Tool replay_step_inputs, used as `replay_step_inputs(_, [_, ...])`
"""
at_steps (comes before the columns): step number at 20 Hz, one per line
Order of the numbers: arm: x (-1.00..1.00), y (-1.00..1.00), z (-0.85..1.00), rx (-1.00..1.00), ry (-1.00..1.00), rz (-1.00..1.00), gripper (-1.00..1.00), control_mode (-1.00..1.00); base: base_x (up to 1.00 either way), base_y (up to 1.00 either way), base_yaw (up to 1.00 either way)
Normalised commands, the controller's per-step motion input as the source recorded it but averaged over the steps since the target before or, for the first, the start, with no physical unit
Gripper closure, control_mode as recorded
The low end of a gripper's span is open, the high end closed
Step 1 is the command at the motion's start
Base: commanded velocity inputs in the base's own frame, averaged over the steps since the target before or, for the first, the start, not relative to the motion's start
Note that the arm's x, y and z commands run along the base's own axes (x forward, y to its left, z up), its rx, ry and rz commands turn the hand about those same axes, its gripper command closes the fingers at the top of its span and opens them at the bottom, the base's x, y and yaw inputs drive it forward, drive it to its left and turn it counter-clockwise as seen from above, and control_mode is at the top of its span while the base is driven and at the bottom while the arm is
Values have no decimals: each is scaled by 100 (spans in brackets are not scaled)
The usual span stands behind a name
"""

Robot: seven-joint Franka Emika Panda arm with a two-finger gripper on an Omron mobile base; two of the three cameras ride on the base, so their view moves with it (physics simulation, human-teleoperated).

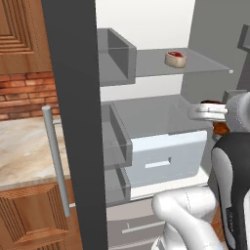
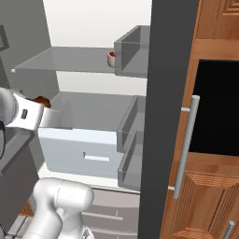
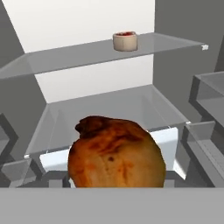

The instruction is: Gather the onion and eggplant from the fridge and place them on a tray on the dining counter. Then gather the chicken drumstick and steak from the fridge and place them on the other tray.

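Treat the drumstick [image 3: 116,153] as light, firm, rounded and probably slick; grip it across its widest middle. It sits directly before the hand, low and close in the hand view, in front of the open fridge [image 1: 161,114]. The gripper [image 1: 219,117] clamps it.

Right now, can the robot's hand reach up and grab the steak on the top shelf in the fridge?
Probably not yet. The gripper looks busy with the chicken drumstick, which fills the space at its fingers. The steak sits alone on the upper glass shelf with the door open, so the path looks free once the hand is emptied.
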Motion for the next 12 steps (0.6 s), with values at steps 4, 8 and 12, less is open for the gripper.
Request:
replay_step_inputs(4, [-15, 0, -5, 0, 0, 0, 100, -100, 0, 0, 0])
replay_step_inputs(8, [-12, 0, 0, 0, -4, 0, 100, -100, 0, 0, 0])
replay_step_inputs(12, [-17, 0, 0, -1, -4, 0, 100, 100, -62, 0, -9])
